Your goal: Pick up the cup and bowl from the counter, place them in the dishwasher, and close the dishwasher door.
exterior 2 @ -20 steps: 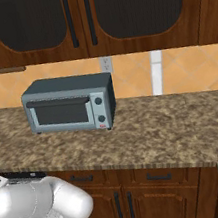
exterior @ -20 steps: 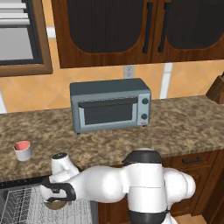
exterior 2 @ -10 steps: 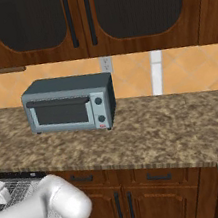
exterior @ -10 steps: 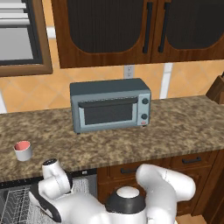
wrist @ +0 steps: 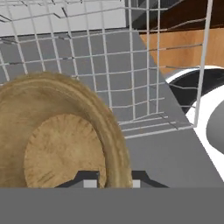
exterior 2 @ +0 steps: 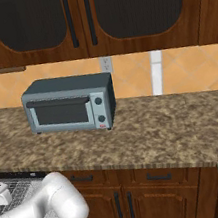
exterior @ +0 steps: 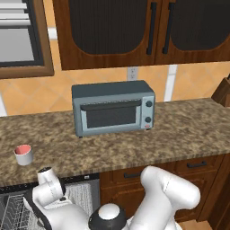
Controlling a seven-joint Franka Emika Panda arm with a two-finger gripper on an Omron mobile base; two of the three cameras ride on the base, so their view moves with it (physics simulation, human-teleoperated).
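The white cup (exterior: 23, 154) with its pink inside stands on the counter (exterior: 117, 150) at the left. My arm reaches down over the open dishwasher (exterior: 15, 209) below the counter's left end. In the hand view the tan bowl (wrist: 61, 148) looms large and tilted over the white wire rack (wrist: 109, 65). My gripper (wrist: 114, 181) is shut on the bowl's rim, one fingertip on each side. The dishwasher door shows as the flat grey surface under the rack in the hand view.
A grey toaster oven (exterior: 113, 108) stands at the back of the counter (exterior 2: 160, 127), seen also as the toaster oven (exterior 2: 69, 103) from the right. A dark knife block (exterior: 223, 92) stands at the far right. Wooden drawers (exterior 2: 158, 176) adjoin the dishwasher rack (exterior 2: 18, 185).
My arm has swung down and left, carrying the bowl over the rack towards its front edge. The cup has stayed put.
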